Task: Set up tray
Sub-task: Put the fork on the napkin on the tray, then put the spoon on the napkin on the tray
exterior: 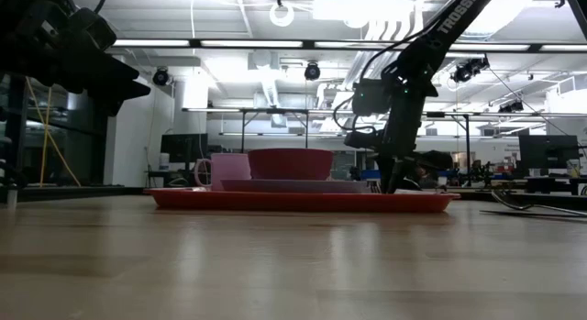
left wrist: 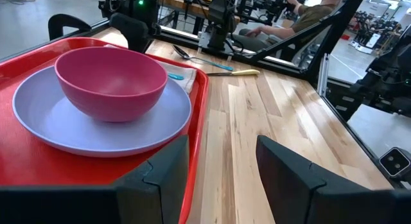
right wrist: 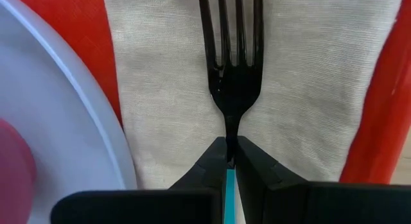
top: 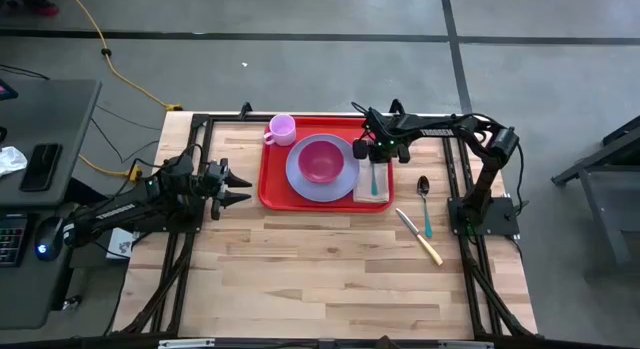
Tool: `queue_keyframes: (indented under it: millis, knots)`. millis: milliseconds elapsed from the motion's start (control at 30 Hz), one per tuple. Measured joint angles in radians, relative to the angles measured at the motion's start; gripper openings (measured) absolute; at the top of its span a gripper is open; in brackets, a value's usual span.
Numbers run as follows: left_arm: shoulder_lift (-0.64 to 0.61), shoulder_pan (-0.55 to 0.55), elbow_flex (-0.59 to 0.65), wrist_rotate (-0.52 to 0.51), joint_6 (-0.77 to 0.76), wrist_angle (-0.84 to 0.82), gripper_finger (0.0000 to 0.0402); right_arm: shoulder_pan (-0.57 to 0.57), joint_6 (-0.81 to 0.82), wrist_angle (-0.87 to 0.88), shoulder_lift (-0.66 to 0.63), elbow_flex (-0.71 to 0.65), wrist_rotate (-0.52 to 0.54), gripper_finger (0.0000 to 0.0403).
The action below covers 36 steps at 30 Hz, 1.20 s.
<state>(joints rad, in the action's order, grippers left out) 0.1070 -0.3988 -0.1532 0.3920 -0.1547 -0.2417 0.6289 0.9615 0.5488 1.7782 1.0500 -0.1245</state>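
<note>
The red tray (top: 270, 184) lies flat on the wooden table. It carries a pink cup (top: 281, 129), a lavender plate (top: 300, 174) with a magenta bowl (top: 321, 160) on it, and a beige napkin (right wrist: 308, 83) along its right side. A dark-tined fork (right wrist: 231, 51) with a teal handle (top: 375, 179) lies lengthwise over the napkin. My right gripper (top: 376, 154) stands over the napkin, shut on the fork. My left gripper (top: 240, 186) waits open just left of the tray and shows in the left wrist view as the left gripper (left wrist: 221, 176). My right gripper pinches the fork's thin neck (right wrist: 230, 135), where the dark head meets the teal handle, between its two fingertips. The fingers come from above, pointing down, and lie across the fork. The fork sits level along the napkin; I cannot tell whether it rests on the cloth.
A spoon (top: 424, 194) with a teal handle and a yellow-handled knife (top: 422, 239) lie on the bare wood to the right of the tray. The near half of the table is open wood. A person sits beyond the table in the left wrist view.
</note>
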Motion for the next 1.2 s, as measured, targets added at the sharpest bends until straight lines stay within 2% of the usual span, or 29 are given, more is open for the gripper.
queue_keyframes:
  millis: [500,867,1200]
  knots:
    - [0.0,0.0,0.0,0.0,0.0,0.0,0.0211,0.0,-0.001,0.002,-0.001,0.0,0.032,0.0014]
    - [0.0,0.0,0.0,0.0,0.0,0.0,0.0211,0.0,-0.001,0.001,-0.002,0.0,0.04,0.0083]
    - [0.0,0.0,0.0,0.0,0.0,0.0,0.0211,0.0,-0.001,0.001,-0.002,0.0,-0.004,0.009]
